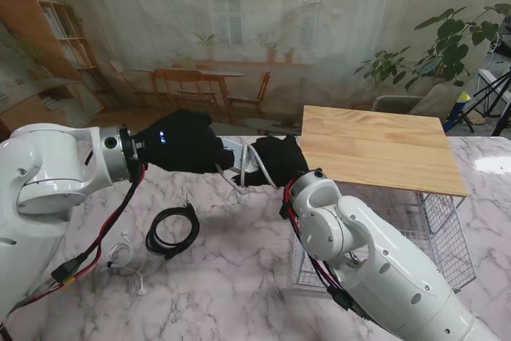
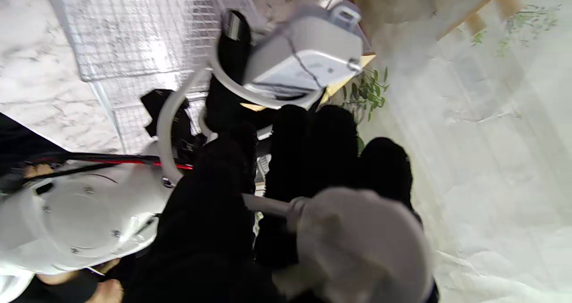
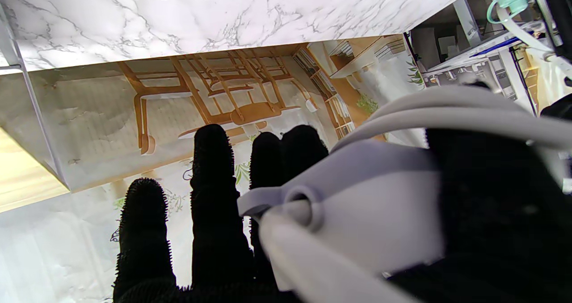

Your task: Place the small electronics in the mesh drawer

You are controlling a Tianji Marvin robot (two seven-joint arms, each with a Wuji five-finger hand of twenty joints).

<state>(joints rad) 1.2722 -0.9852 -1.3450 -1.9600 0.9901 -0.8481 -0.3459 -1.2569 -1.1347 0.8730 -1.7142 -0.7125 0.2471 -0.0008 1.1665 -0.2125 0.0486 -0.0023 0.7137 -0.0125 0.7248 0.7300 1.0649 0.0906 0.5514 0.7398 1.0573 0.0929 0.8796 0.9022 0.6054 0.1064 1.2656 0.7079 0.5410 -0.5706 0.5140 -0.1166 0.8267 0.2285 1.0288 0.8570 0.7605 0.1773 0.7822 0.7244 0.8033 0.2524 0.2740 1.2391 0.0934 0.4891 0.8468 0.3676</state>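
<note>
Item in transit: your left hand [image 1: 185, 141] and right hand [image 1: 275, 159], fingers curled on the white power strip [image 1: 239, 162], must next carry it over the mesh drawer [image 1: 443, 229].

Marble table [image 1: 239, 293], white with grey veins. Wooden board [image 1: 375, 149] lies flat at far right of table, pale pine, plank seams running left to right. Printed backdrop [image 1: 200, 45] behind table shows café chairs, window, bookshelf. Leafy plant [image 1: 447, 45] at far right, tripod legs [image 1: 495, 101] beside it
</note>
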